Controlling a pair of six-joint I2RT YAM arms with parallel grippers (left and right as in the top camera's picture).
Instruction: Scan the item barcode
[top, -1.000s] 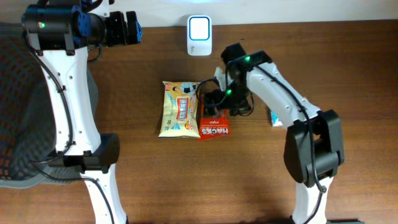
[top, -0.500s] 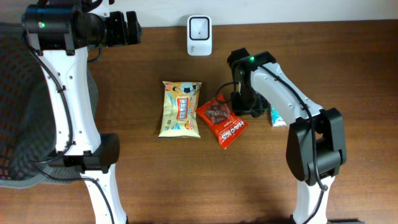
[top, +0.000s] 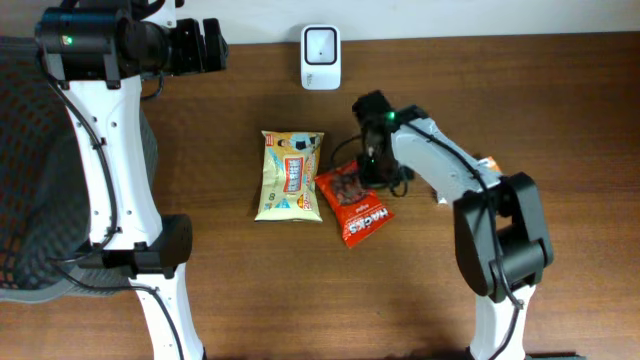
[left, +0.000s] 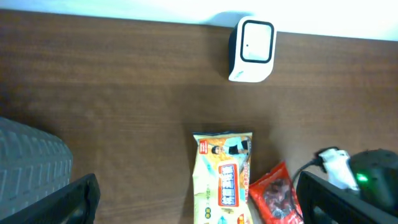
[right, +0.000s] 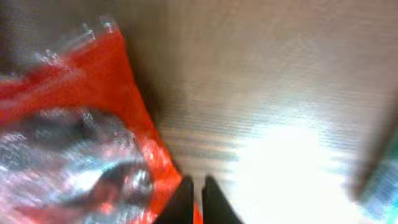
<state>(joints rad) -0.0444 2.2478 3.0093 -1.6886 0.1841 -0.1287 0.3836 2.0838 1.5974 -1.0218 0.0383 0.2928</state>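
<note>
A red snack packet (top: 358, 207) lies flat on the brown table, right of a yellow packet (top: 290, 175). My right gripper (top: 366, 168) sits at the red packet's upper right corner. In the right wrist view its fingers (right: 194, 200) are pressed together with a thin strip of the red packet (right: 74, 143) pinched between them. The white barcode scanner (top: 320, 45) stands at the table's far edge. My left gripper (top: 212, 45) hangs high at the back left, wide open and empty. From its wrist camera I see the scanner (left: 252, 48), the yellow packet (left: 224, 180) and the red packet (left: 277, 198).
A teal item (top: 441, 192) lies just right of the right arm, mostly hidden by it. A grey mesh surface (top: 20, 160) borders the table's left side. The right arm's green-lit link (left: 367, 180) shows at the lower right of the left wrist view.
My right gripper has gone from open to shut on the red packet's edge, and the packet has turned and shifted slightly. The left arm has stayed still.
</note>
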